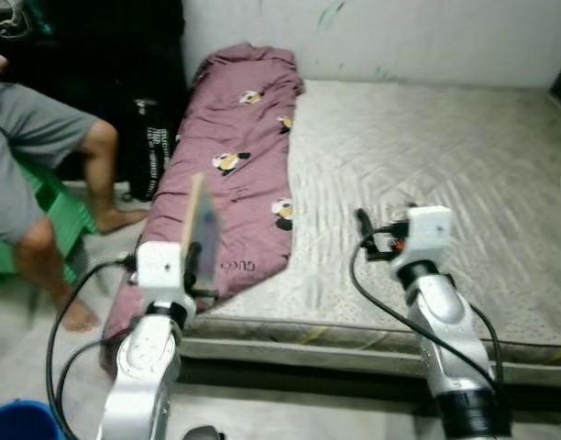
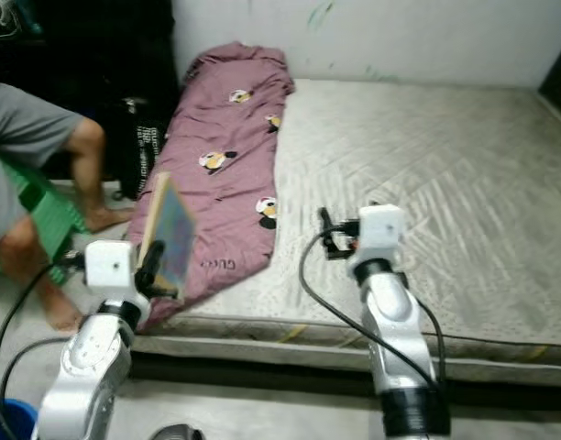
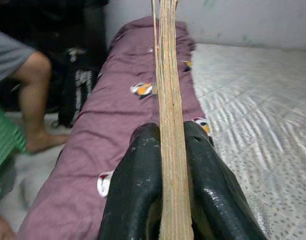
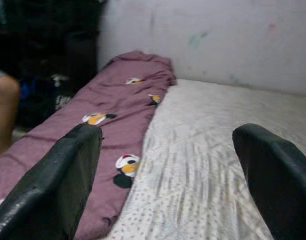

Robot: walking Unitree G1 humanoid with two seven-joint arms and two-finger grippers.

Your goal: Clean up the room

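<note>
Head stereo pair looks forward and down from above: both eyes share the grey quilted mattress (image 1: pixel 427 174) and the mauve cartoon-print blanket (image 2: pixel 221 156) at frame's upper left. Each wrist camera looks low along its fingers, close to the same blanket, toward the white wall (image 4: pixel 218 40).

This is a bedroom in a home. A wide mattress (image 1: pixel 418 183) with a pale quilted cover lies low on the floor and takes up the middle and the 3 o'clock side. A mauve blanket (image 1: pixel 235 174) printed with cartoon figures lies rumpled along the mattress's edge, from 12 o'clock toward 8 o'clock. A plain white wall (image 1: pixel 372 37), a little scuffed, stands behind the bed at 12 o'clock. At 9 o'clock a person (image 1: pixel 42 174) in grey shorts and bare feet sits on a green plastic stool (image 1: pixel 56 206). Black bags (image 1: pixel 148 147) stand at 10 o'clock beside the bed.
</note>
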